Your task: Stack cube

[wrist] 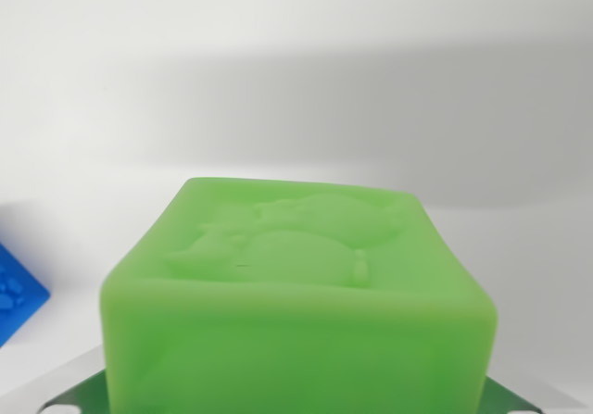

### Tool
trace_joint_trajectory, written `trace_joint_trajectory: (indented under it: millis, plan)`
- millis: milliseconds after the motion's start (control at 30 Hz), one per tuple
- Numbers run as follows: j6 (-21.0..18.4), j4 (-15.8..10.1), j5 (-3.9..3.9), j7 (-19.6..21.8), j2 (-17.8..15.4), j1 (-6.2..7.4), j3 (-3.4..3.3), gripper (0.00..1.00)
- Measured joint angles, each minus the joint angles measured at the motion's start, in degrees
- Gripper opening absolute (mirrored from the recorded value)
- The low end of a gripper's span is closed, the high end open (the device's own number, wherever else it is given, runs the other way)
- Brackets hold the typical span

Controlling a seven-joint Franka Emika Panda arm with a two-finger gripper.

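Open white bench [296,81] stretches away behind the green cube [296,312], nothing crowding it there. A blue cube [17,289] pokes in at the wrist view's left edge, well apart. The green cube fills the near foreground, low and centred. The jaws themselves are just visible on either side of it, and they grip it.

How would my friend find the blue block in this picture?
Start at the big green cube filling the bottom middle. Look to the wrist view's left edge: the blue block peeks in there, partly cut off. It is the only blue thing, with raised bumps on it.
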Motion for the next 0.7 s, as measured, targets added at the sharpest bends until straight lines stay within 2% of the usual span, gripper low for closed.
trace_joint_trajectory:
  millis: [700]
  plan:
    - [-0.12, -1.86, -1.11, -4.94, -2.13, 2.21, 1.59, 0.0]
